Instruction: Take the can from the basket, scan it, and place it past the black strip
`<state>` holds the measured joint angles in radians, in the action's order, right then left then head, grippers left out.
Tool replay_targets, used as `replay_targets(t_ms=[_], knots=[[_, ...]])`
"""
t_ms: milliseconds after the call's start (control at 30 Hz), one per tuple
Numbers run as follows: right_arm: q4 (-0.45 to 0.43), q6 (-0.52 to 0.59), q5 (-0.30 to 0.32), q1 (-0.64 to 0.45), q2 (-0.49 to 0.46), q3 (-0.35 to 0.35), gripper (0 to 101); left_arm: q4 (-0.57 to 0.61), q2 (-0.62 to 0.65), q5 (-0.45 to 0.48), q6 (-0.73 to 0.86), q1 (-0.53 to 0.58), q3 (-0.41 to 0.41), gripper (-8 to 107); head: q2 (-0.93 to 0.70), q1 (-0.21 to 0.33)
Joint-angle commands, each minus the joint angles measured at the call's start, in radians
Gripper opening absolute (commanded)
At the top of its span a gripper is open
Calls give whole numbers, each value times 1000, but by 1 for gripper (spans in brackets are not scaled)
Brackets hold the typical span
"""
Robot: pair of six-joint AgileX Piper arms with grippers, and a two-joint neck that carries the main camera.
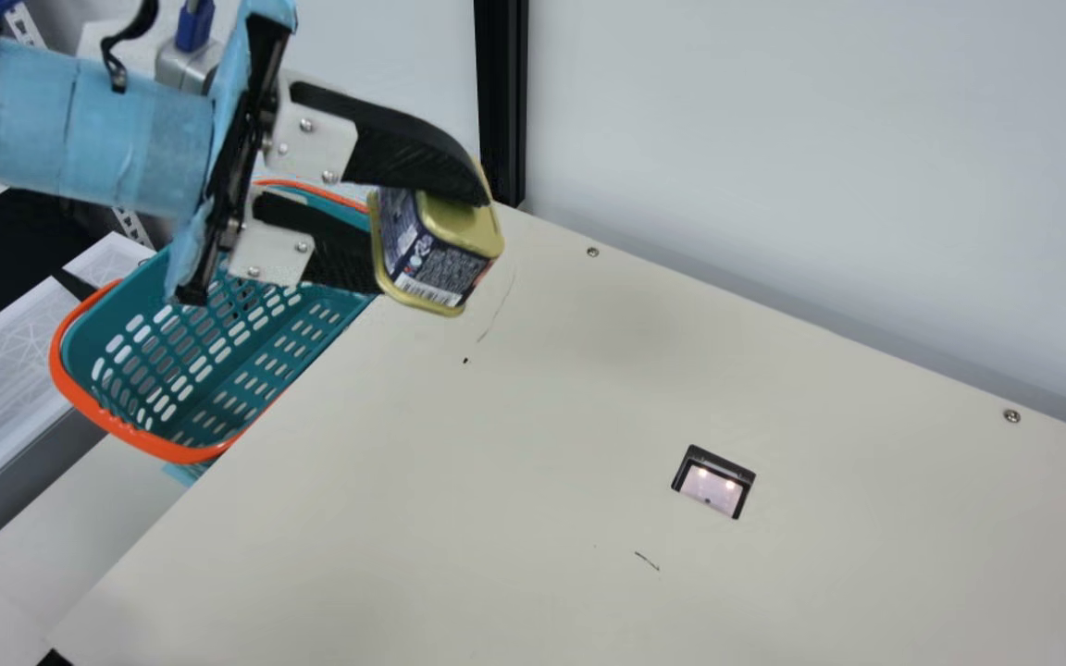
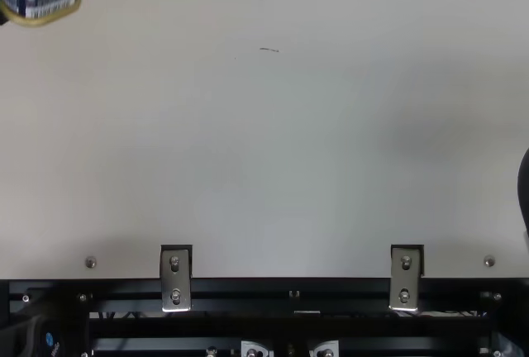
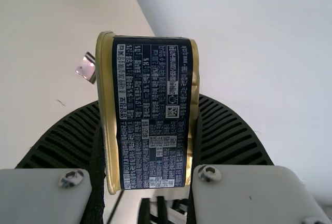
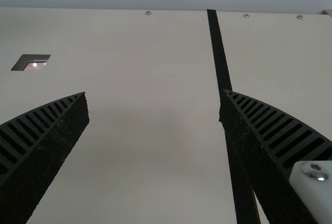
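Pale gray wall [image 1: 774, 139] is rising behind cream tbl. [image 1: 496, 518], w/ blk. post [image 1: 502, 102] standing nr. its back edge; faint shadow [image 2: 446, 126] is falling on tbl., pale floor [image 1: 43, 546] showing at main view's L.

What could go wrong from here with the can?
The left gripper pinches the can across its gold ends, so it might twist or slip. Its barcode sits on one side, and could miss the scanner window if turned wrongly. The right gripper hangs near the black strip and might obstruct placing.
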<state>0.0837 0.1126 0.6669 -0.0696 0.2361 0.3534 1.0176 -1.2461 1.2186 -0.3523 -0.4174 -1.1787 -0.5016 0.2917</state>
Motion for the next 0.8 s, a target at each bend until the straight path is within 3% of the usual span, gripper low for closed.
replay_targets(t_ms=[0,467,767], knots=[[0,0,0,0,0,0,101,5,0,1,-32,13,-3,10,-17,23],[0,0,0,0,0,0,101,16,89,1,-73,147,77,10,-17,23],[0,0,0,0,0,0,101,33,127,1,-70,142,109,10,-17,23]])
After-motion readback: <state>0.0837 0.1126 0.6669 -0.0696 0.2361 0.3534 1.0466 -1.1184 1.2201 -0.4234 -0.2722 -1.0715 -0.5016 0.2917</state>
